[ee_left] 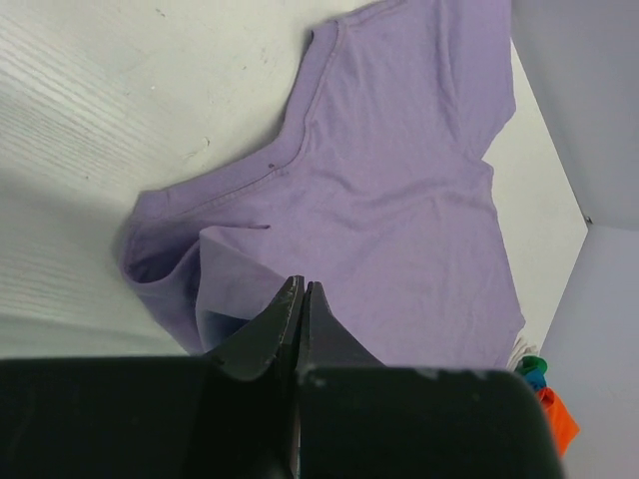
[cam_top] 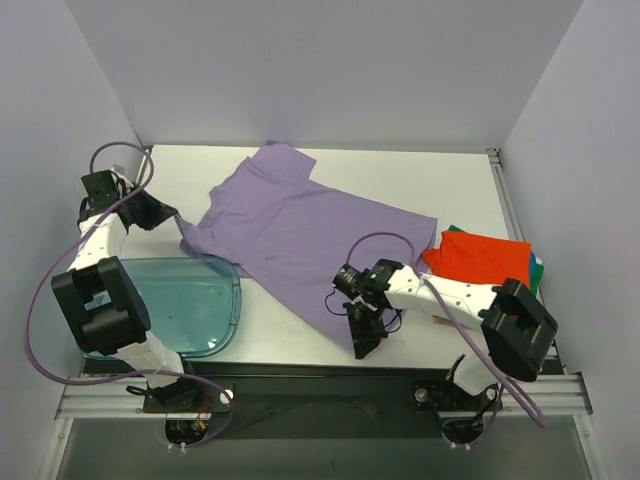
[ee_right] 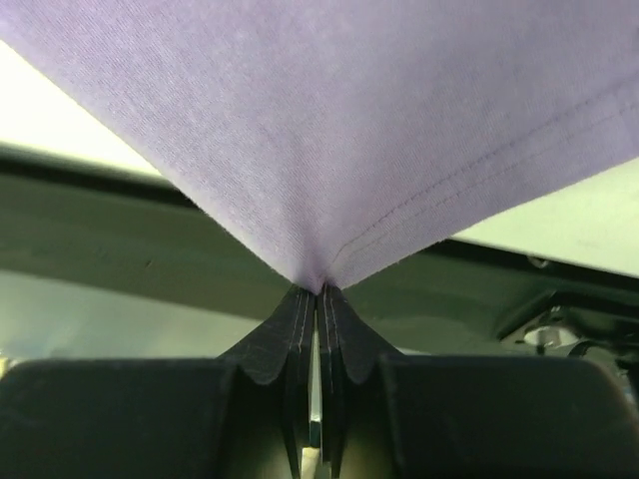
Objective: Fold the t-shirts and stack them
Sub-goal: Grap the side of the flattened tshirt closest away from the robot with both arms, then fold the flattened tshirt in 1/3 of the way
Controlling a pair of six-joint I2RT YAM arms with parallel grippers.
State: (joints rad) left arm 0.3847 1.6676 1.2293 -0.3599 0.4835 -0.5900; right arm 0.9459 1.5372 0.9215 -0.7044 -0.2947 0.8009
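The lavender-purple t-shirt [cam_top: 290,225] lies spread across the middle of the table. My left gripper [cam_top: 176,220] is at its left corner; in the left wrist view the fingertips [ee_left: 300,291] are pressed together on a raised fold of the lavender shirt [ee_left: 399,180]. My right gripper [cam_top: 362,338] is at the near edge of the table, shut on the shirt's hemmed corner [ee_right: 321,279], which tents up from the tips. The orange-red t-shirt [cam_top: 482,258] lies folded at the right, with a green-teal edge [cam_top: 538,270] under it.
A translucent blue plastic tray [cam_top: 190,300] sits at the near left, beside the shirt's left edge. White walls stand on the left, back and right. The table's dark front rail [ee_right: 150,239] is just on the near side of my right fingers.
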